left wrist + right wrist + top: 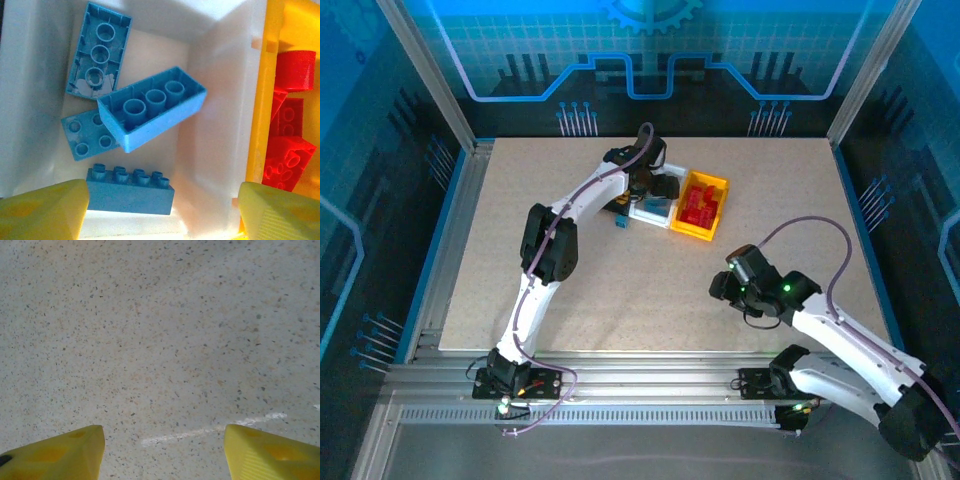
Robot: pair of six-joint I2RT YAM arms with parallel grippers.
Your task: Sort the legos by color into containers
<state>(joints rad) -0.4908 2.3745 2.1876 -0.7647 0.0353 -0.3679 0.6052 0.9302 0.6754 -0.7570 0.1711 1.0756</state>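
The white bin (225, 100) holds several blue legos (155, 107), two of them upside down and one (130, 192) lying close to the bin's near wall. My left gripper (162, 212) hangs open just over this bin, its yellow fingertips (45, 210) wide apart with nothing between them. The yellow bin (260, 100) touches the white one on the right and holds red legos (290, 125). From above, the left gripper (648, 192) covers part of the white bin (655, 210), next to the yellow bin (705, 232). My right gripper (725, 285) is open over bare table (160, 340). The black bin cannot be told apart from the dark wrist.
A small blue piece (620, 222) sits on the table against the white bin's left corner. The speckled tabletop (570, 300) stretches around the bins. Metal frame posts and dark side walls enclose the table. A faint white scratch (210, 430) marks the surface under the right gripper.
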